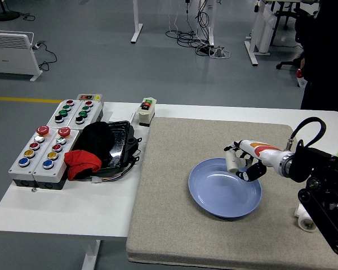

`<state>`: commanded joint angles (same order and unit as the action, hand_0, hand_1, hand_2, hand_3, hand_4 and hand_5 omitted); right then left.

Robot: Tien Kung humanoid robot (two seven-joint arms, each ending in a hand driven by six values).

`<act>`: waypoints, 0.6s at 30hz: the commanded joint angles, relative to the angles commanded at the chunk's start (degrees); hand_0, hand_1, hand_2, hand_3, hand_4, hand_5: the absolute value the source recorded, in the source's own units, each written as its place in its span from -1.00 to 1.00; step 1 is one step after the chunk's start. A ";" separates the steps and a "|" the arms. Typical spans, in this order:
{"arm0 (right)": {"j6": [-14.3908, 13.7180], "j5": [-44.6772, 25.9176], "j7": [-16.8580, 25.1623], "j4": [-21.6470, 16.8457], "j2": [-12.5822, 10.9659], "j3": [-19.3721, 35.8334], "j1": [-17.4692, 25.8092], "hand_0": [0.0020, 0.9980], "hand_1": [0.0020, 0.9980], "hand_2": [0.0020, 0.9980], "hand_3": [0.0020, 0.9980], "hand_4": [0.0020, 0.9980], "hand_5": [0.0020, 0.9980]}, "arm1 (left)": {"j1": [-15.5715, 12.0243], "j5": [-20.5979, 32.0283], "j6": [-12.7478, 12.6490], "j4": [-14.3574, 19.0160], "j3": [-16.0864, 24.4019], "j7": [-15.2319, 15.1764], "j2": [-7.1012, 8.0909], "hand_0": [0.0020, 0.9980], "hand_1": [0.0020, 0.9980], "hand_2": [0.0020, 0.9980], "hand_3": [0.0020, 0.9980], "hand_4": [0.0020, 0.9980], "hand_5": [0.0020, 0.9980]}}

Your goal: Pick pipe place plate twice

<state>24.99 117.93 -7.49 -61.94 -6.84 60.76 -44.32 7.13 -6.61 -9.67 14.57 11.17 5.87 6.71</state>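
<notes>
Right hand (243, 161) reaches in from the right, fingers curled round a white pipe (233, 163); it hangs above the blue plate (217, 194)

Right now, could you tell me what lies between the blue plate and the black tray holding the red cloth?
In the head view, only bare grey mat separates the blue plate from the black tray; nothing rests on that stretch.

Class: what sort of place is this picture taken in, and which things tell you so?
Probably a robotics lab or workshop: push-button control boxes on the white table, desks with trailing cables behind, and a robot's right hand holding a white pipe fitting over a blue plate.
</notes>
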 joint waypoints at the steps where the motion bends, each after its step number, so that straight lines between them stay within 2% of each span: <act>1: 0.49 0.00 0.18 0.03 0.27 -1.18 -0.45 0.12 0.18 0.22 0.41 -0.02 -0.71 | 0.02 -0.12 0.00 0.00 0.07 0.05 0.02 0.25 0.16 0.02 0.17 -0.46 1.00; 5: 2.22 -0.03 0.57 0.32 1.41 -4.22 -1.52 0.12 0.18 0.22 0.41 -0.02 -0.71 | 0.16 -0.65 -0.03 -0.05 0.42 0.25 0.03 0.25 0.16 0.02 0.17 -0.46 1.00; 6: 2.76 -0.03 0.53 0.59 1.80 -5.06 -1.77 0.25 0.26 0.26 0.42 -0.03 -0.71 | 0.22 -0.62 -0.05 -0.05 0.43 0.24 0.02 0.25 0.16 0.02 0.17 -0.46 1.00; 11: 4.69 0.64 1.29 2.07 2.82 -8.02 -2.56 0.25 0.26 0.26 0.42 -0.03 -0.71 | 0.41 -0.78 -0.09 -0.08 0.56 0.27 0.09 0.25 0.16 0.02 0.17 -0.46 1.00; 12: 4.95 0.91 1.56 2.33 2.96 -8.27 -2.65 0.40 0.35 0.38 0.48 0.02 -0.69 | 0.45 -0.89 -0.09 -0.08 0.61 0.31 0.09 0.25 0.16 0.01 0.17 -0.46 1.00; 17: 6.17 2.38 2.92 3.22 3.76 -9.58 -3.24 0.40 0.35 0.38 0.48 0.02 -0.69 | 0.58 -1.27 -0.09 -0.07 0.86 0.44 0.09 0.25 0.16 0.01 0.17 -0.46 1.00; 18: 6.43 2.47 3.04 3.28 3.84 -9.76 -3.30 0.67 0.63 0.79 0.66 0.39 -0.38 | 0.60 -1.31 -0.09 -0.07 0.89 0.46 0.09 0.24 0.16 0.01 0.17 -0.46 1.00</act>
<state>31.42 120.39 -4.45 -58.65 -3.00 51.00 -47.62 7.73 -7.91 -9.76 14.50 12.06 6.32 6.79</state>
